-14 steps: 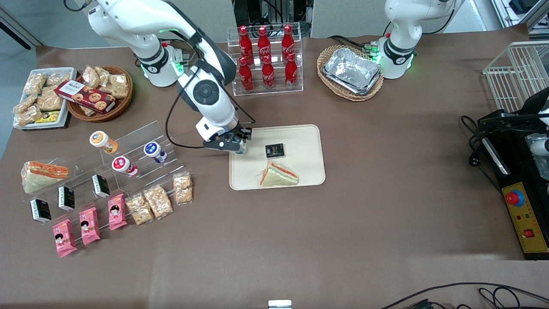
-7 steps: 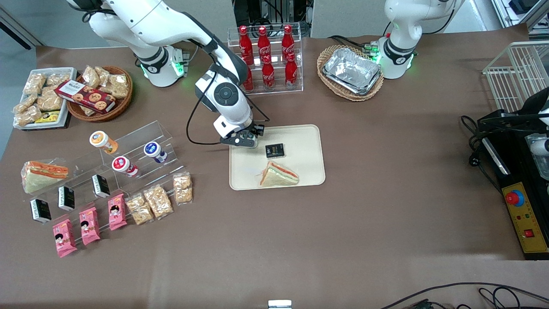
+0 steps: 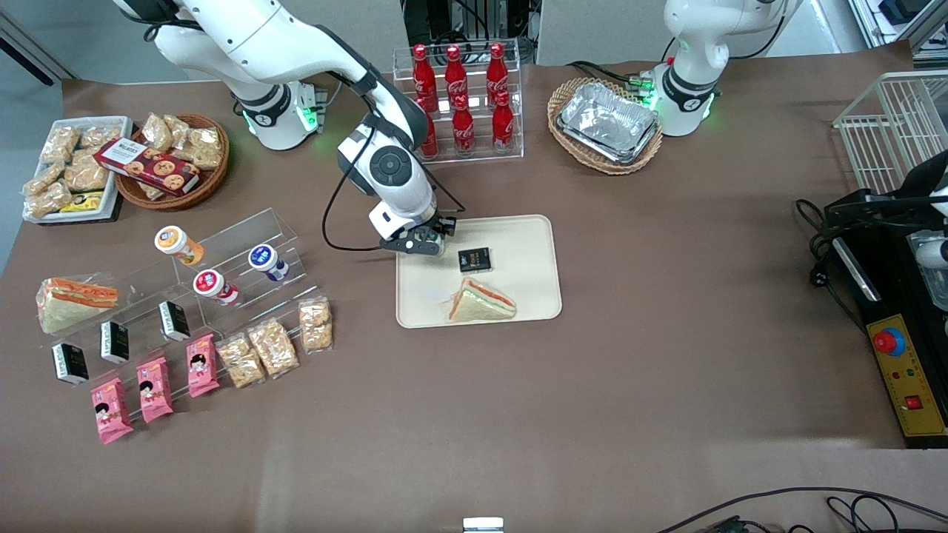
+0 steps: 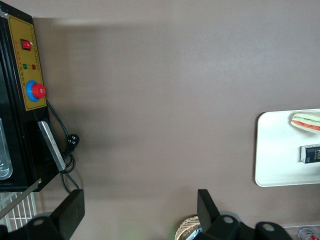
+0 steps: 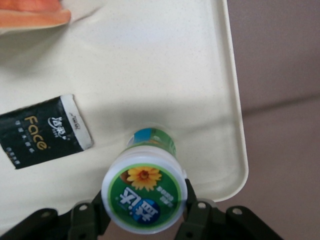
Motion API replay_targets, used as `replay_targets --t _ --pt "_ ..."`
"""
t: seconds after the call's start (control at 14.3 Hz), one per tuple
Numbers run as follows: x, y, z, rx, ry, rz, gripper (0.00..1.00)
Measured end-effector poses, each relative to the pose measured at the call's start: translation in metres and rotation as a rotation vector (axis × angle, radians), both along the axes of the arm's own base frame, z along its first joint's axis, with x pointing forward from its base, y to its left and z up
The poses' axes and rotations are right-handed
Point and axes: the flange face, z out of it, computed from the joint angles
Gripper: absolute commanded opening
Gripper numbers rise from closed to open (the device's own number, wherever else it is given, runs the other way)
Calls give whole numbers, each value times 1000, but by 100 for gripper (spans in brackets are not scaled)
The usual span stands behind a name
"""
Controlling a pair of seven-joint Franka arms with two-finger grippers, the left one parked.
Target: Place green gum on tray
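The right arm's gripper (image 3: 424,241) hangs low over the corner of the large cream-beige rectangular tray (image 3: 529,292) that lies farthest from the front camera and toward the working arm's end of the table. Clamped between its two black fingers (image 5: 196,207) is the small green gum bottle (image 5: 145,191), white lid up, with a round green label showing an orange flower. In the wrist view the fingers press against both sides of the lid, and the teal-green body points down at the tray floor, inside the low rounded rim (image 5: 239,140). Whether the bottle's base touches the tray surface, I cannot tell. From the front, the gum is almost wholly hidden under the gripper.

Just beside the gripper, a small black packet with "Face" lettering (image 5: 44,130) lies flat on the tray, apart from the bottle. Nearer the front camera sits a triangular wrapped sandwich with pink and green filling (image 3: 481,302), also on the tray.

Toward the working arm's end, a clear acrylic stepped stand (image 3: 244,259) carries an orange-bodied bottle (image 3: 178,245), a red-bodied bottle (image 3: 215,286) and a blue-labelled bottle (image 3: 266,261). Farther from the camera than the tray stands a clear rack of red cola bottles (image 3: 459,100).
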Motion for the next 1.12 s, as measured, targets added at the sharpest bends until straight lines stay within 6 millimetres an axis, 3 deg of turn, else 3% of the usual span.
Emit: replay_targets --t 0.14,0.42,0.63,0.84,1.12 --pt "0 0 0 0 0 0 97" --pt "0 0 -4 2 1 -2 99" --pt "9 -1 9 16 -25 -12 100" --pt "35 -18 70 -7 -57 -43 100" --pt "51 -52 209 -97 -20 12 100"
